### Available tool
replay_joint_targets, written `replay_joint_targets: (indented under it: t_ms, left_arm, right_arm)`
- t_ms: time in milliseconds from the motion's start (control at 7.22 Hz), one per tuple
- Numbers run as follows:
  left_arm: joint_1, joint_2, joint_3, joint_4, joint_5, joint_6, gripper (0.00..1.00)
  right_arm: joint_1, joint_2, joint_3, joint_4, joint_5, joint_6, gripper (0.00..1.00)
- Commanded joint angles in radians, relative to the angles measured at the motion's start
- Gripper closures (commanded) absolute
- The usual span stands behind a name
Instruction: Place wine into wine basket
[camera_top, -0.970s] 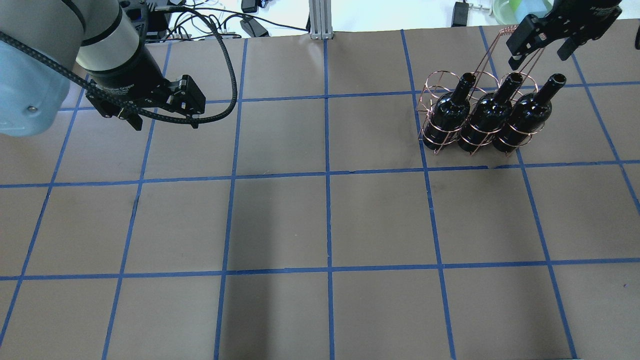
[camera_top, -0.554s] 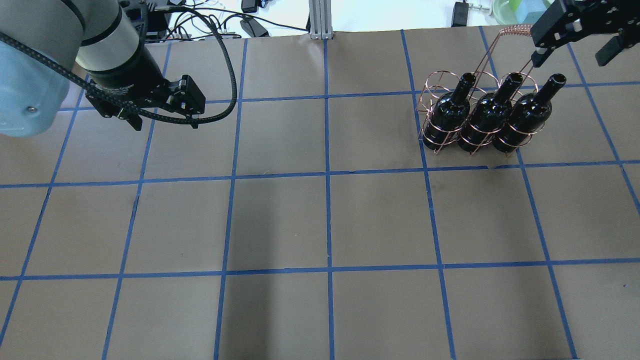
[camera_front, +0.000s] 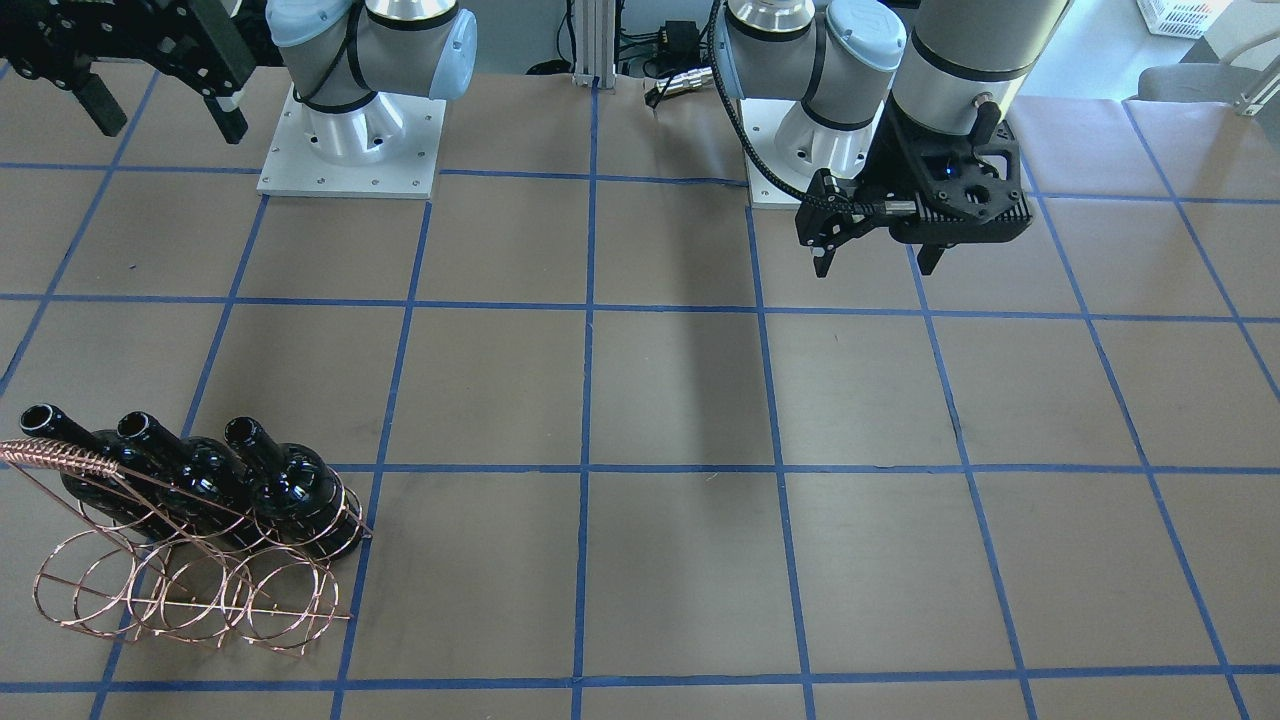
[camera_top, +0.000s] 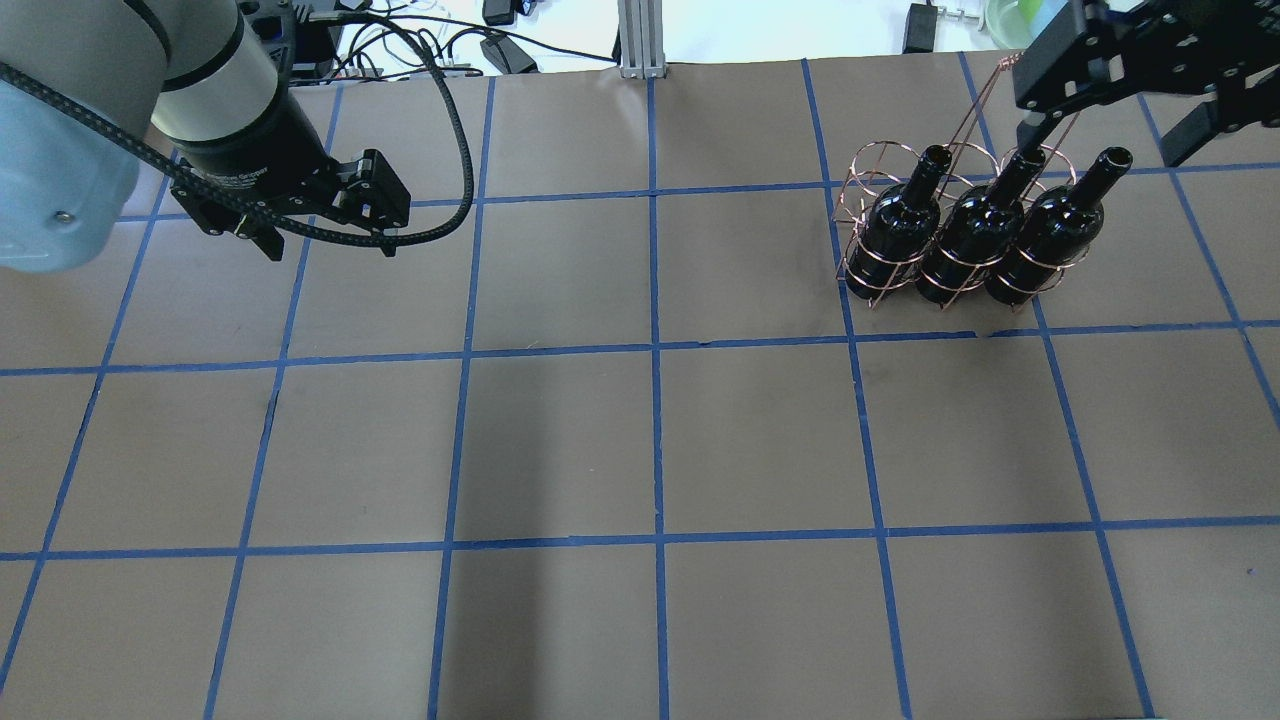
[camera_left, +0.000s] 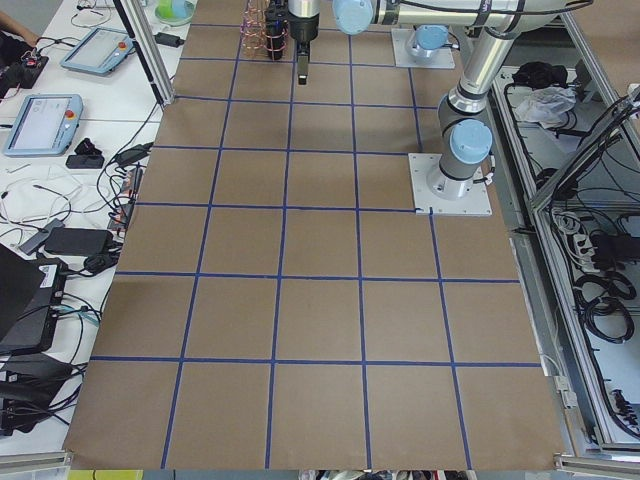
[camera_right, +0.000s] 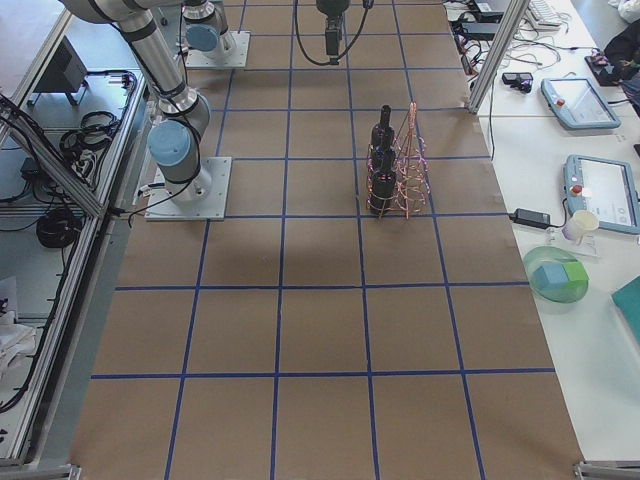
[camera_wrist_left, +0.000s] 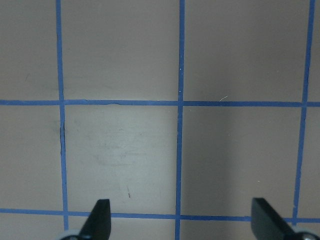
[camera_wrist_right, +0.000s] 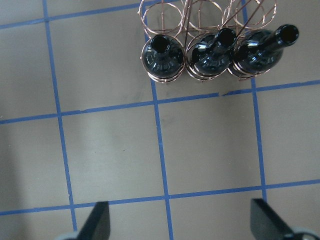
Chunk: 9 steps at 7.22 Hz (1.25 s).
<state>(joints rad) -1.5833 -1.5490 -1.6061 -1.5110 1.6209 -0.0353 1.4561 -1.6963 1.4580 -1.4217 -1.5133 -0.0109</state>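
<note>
Overhead exterior, findings as seen. Table (camera_top: 650, 440): brown sheet w/ blue tape grid. Wine basket (camera_top: 862, 172) stands on the table at far right, on the robot's right side. It is copper wire, two rows of three rings, w/ a coiled handle rising above.

Row nearer the robot is filled: wine bottle 1 (camera_top: 893, 232), wine bottle 2 (camera_top: 965, 240) and wine bottle 3 (camera_top: 1040, 238). Each stands upright in its own ring, side by side, necks clear above the wire. All three are glossy, near-black, unlabelled. Front-facing cam: rings on the operators' side show table through them.

Right gripper (camera_top: 1100, 143): raised high and apart from bottles and wire. In the overhead view it overlaps the handle, but only by line of sight. Jaws spread wide, nothing held. Right wrist cam looks down on the basket from above. Fingertips (camera_wrist_right: 98, 222) sit at the lower corners of that view, w/ only table btwn them.

Left gripper (camera_top: 330, 245): hovers above the table on the robot's left side, well apart from the basket. Jaws wide apart, nothing held. Left wrist cam confirms: fingertips (camera_wrist_left: 100, 222) at the lower corners of the view, w/ grid squares and tape lines btwn them.

Exterior right cam: basket and bottles upright.
</note>
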Motion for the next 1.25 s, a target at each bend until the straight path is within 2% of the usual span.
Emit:
replay_joint_targets:
  t_ms: [0,139,1108]
  left_arm:
    - [0.002,0.000,0.000,0.000,-0.001,0.000,0.00]
    - [0.002,0.000,0.000,0.000,-0.001,0.000,0.00]
    - [0.003,0.000,0.000,0.000,-0.001,0.002,0.00]
  right_arm:
    - [0.084,0.001,0.066,-0.052,0.002,0.012,0.00]
    - [0.089,0.000,0.080,-0.052,0.002,0.085,0.00]
    - [0.104,0.000,0.085,-0.054,-0.008,0.083,0.00]
